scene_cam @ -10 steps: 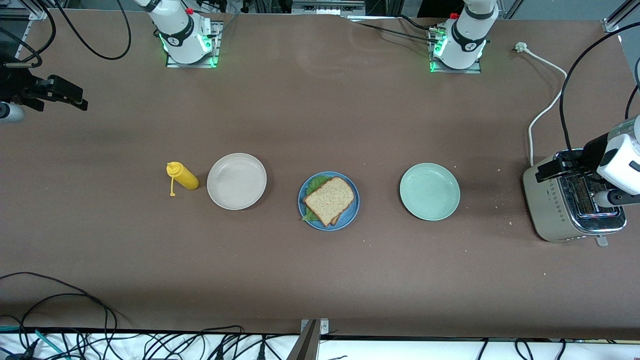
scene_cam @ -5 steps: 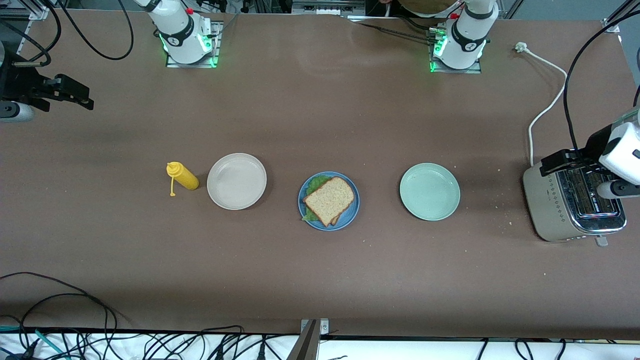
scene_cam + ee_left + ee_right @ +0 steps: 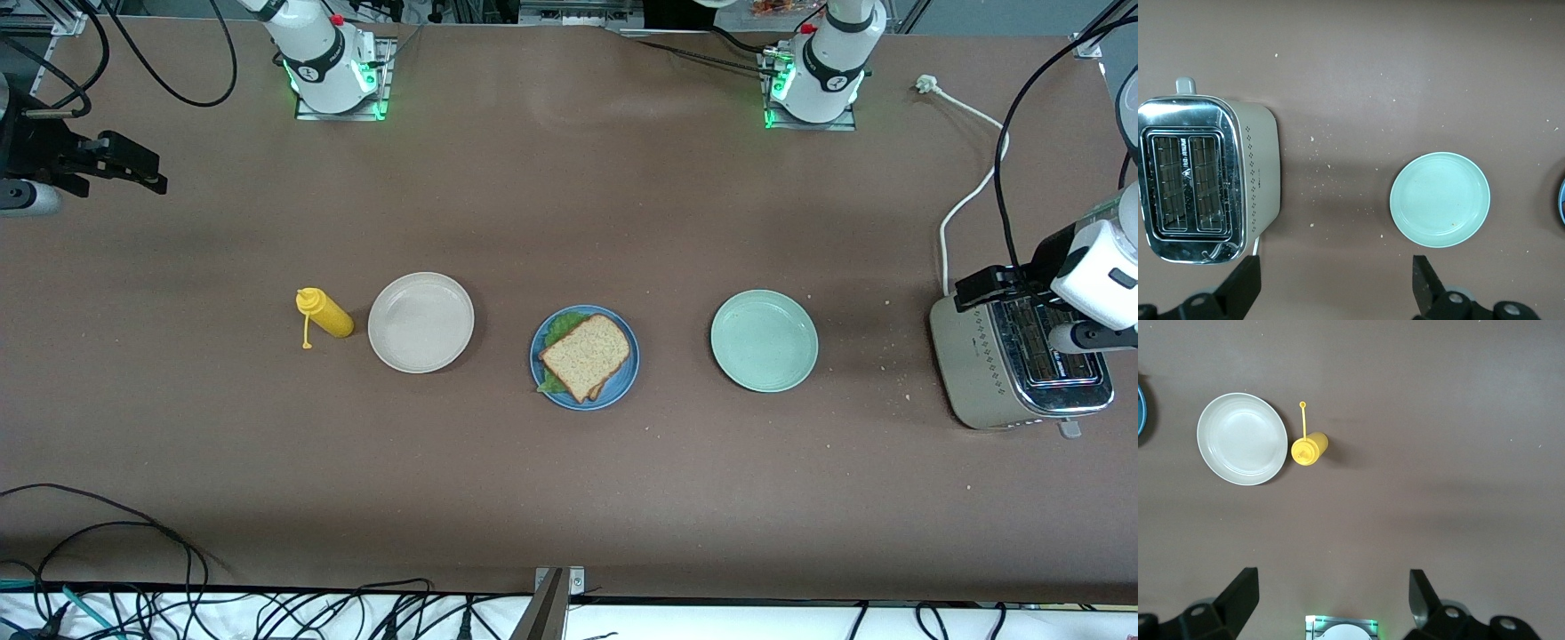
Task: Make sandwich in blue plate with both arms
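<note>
The sandwich is seen assembled on the blue plate at the middle of the table: a brown bread slice lies on top, a second slice edge shows beneath it, and green lettuce sticks out at the plate's rim toward the right arm's end. The beige-white plate is set beside the blue plate toward the right arm's end, with a yellow squeeze bottle standing just beside it, its cap tethered and hanging loose. The mint-green plate is placed toward the left arm's end, with a silver toaster at that end of the table. The left gripper is held up over the toaster's edge, its fingers spread wide apart and empty. The right gripper is raised at the right arm's end of the table, its fingers likewise apart, with nothing between them. Crumbs are scattered between the toaster and the mint-green plate.
</note>
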